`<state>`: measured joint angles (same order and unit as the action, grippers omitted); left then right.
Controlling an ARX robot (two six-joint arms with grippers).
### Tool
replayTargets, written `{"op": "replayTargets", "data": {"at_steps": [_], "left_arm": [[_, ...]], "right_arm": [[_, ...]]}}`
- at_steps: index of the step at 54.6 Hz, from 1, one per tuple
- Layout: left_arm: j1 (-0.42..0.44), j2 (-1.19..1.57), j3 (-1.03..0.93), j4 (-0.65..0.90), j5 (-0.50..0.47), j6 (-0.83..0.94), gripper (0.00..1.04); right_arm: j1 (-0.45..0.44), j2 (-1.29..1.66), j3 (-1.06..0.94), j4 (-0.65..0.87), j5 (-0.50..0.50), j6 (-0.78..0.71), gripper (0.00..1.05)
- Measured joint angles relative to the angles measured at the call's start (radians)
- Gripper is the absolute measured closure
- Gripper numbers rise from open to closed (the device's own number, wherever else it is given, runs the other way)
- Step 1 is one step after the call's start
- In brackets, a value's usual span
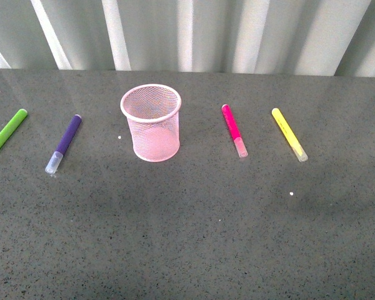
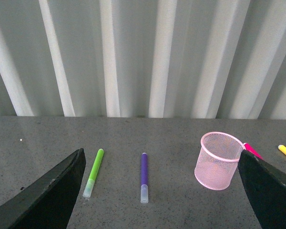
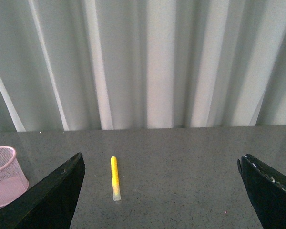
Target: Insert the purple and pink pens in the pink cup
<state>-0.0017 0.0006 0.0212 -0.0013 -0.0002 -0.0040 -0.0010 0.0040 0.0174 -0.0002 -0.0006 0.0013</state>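
Pink cup point(image 1: 152, 123) stands upright on the grey tabletop point(image 1: 187, 237). We see the purple pen point(image 1: 65, 142) lying flat to its left and the pink pen point(image 1: 234, 129) flat to its right, both apart from it. Green pen point(image 1: 6, 132) and yellow pen point(image 1: 289, 133) lie farther out. Our left fingers point(image 2: 52, 191) and right fingers point(image 3: 52, 195) are spread wide, gripping nothing.

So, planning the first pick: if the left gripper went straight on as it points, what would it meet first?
Probably the curtain behind the table, passing above the purple pen; depth is unclear.
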Motion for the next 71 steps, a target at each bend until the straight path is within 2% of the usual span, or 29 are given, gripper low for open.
{"op": "replayTargets", "data": {"at_steps": [17,20,22,24,28,32,39,42,47,50,59,71], "left_arm": [[0.0,0.0,0.0,0.0,0.0,0.0,0.07],[-0.032,0.053,0.039,-0.106,-0.085,-0.075,0.07],[-0.096,0.187,0.125,-0.277,-0.195,-0.201,0.07],[-0.152,0.302,0.187,-0.343,-0.259,-0.299,0.07],[-0.204,0.444,0.25,-0.299,-0.273,-0.383,0.07],[-0.21,0.589,0.315,-0.161,-0.244,-0.419,0.07],[-0.167,0.876,0.462,0.093,-0.198,-0.402,0.07],[-0.166,1.011,0.547,0.16,-0.189,-0.38,0.07],[-0.172,1.237,0.703,0.177,-0.142,-0.312,0.07],[-0.178,1.424,0.855,0.133,-0.117,-0.24,0.07],[-0.187,1.869,1.329,-0.106,-0.169,-0.076,0.07],[-0.176,2.088,1.637,-0.277,-0.217,0.021,0.07]], "right_arm": [[0.0,0.0,0.0,0.0,0.0,0.0,0.07],[0.0,0.0,0.0,0.0,0.0,0.0,0.07],[0.0,0.0,0.0,0.0,0.0,0.0,0.07],[0.0,0.0,0.0,0.0,0.0,0.0,0.07],[0.0,0.0,0.0,0.0,0.0,0.0,0.07],[0.0,0.0,0.0,0.0,0.0,0.0,0.07],[0.0,0.0,0.0,0.0,0.0,0.0,0.07],[0.0,0.0,0.0,0.0,0.0,0.0,0.07],[0.0,0.0,0.0,0.0,0.0,0.0,0.07],[0.0,0.0,0.0,0.0,0.0,0.0,0.07],[0.0,0.0,0.0,0.0,0.0,0.0,0.07],[0.0,0.0,0.0,0.0,0.0,0.0,0.07]]}}
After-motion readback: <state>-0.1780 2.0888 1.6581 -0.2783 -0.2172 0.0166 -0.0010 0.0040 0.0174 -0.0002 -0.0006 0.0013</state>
